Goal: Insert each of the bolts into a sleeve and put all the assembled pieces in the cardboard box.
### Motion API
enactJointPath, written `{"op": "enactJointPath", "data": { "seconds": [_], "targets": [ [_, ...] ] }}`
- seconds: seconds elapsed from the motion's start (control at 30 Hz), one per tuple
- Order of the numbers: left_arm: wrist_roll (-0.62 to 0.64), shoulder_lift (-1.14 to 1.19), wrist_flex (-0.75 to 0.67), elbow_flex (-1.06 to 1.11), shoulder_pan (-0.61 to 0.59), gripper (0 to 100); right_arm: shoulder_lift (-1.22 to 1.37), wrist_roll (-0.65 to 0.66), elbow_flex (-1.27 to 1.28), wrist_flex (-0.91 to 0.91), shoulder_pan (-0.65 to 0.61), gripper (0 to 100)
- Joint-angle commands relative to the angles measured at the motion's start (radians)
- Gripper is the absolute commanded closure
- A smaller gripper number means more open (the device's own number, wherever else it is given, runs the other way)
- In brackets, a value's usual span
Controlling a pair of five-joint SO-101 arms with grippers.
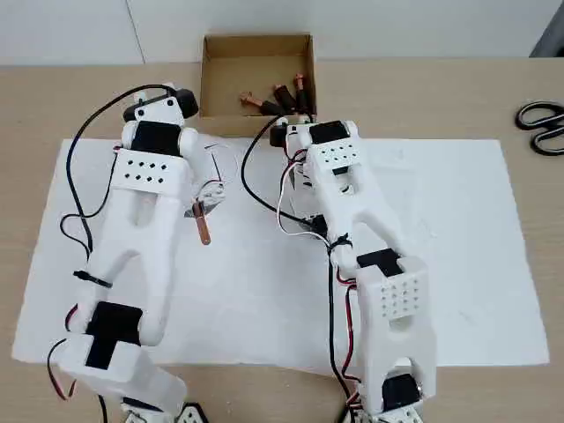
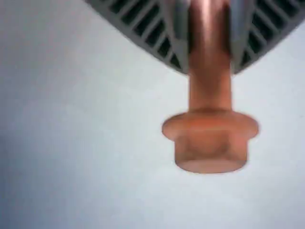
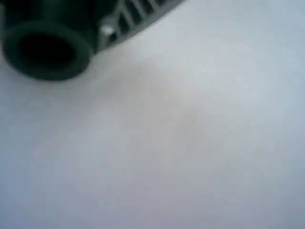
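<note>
Seen from above, two white arms lean over a white sheet (image 1: 264, 300) spread on the wooden table (image 1: 53, 97). The left arm stretches forward from the near edge with its wrist bent down. The left gripper (image 1: 204, 201) clasps a copper-coloured bolt (image 1: 204, 227), which hangs tilted over the sheet.

The left wrist view adds what the overhead misses. The bolt's smooth shank is pinched between two ribbed grey jaws, and its flanged hexagonal head juts free over bare paper.

The right arm rises from the near edge and angles forward and inward. The right gripper (image 1: 295, 132) sits over the sheet, some way in front of the cardboard box (image 1: 256, 40).

From above, what the right gripper carries shows beside the forearm. Its own wrist view shows a black sleeve (image 3: 45, 50) held against a ribbed jaw, hollow mouth open toward the camera, low over the sheet.

The box stands at the far side of the table beyond the sheet. It holds several assembled pieces (image 1: 278, 95), copper bolts seated in black sleeves. Scissors (image 1: 539, 123) lie at the table's right edge, well apart.
</note>
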Motion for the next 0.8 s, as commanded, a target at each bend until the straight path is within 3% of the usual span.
{"op": "enactJointPath", "data": {
  "seconds": [0.0,0.2,0.47,0.63,0.77],
  "targets": [
    [-0.006,-0.057,-0.017,-0.004,0.037,99,-0.114,0.014,-0.074,0.038,-0.007,97.4],
    [-0.006,-0.055,-0.034,0.002,0.078,99,-0.217,0.038,-0.08,0.074,-0.004,97.7],
    [-0.006,0.097,-0.265,0.165,0.126,99,-0.315,0.038,-0.075,0.102,0.013,99.3],
    [-0.012,0.265,-0.262,0.111,0.121,99,-0.372,0.04,-0.075,0.11,0.041,99.4],
    [-0.144,0.371,-0.215,0.041,0.12,99,-0.386,0.037,-0.075,0.108,0.039,99.4]
  ]
}}
